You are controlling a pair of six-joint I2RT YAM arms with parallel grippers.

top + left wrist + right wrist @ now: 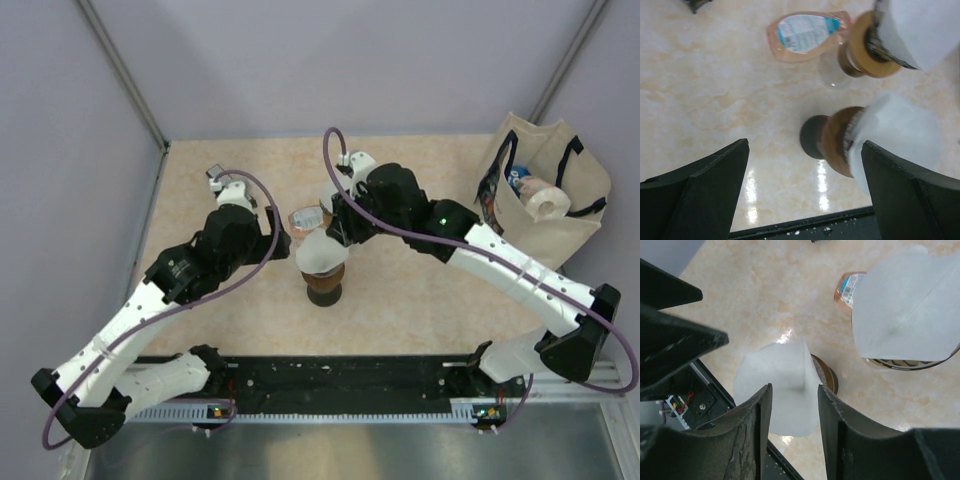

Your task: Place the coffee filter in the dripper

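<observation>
The right gripper fills the bottom of its wrist view. Its two black fingers are parted, with white paper showing in the gap between them. The gap looks too wide for a pinch on thin paper, so I judge it still closing on the filter rather than gripping it. The filter sits on the mouth of the dripper, whose brown rim shows at 3 o'clock of the paper. One fold stands proud, so the filter seems to rest there without being fully seated. The dripper stands mid-worktop. The left gripper is spread wide and holds nothing, near the dripper at about 10 o'clock overhead. A pink pouch lies close by at 12 o'clock, and a bag sits well apart at 2 o'clock. The step in hand looks like closing on the paper. The right gripper should close with care, so that neither finger drags the light paper out or tips the narrow-footed dripper. If the cone sits crooked, a gentle downward nudge at its centre would settle it, with the left gripper ready to steady the dripper's body.
</observation>
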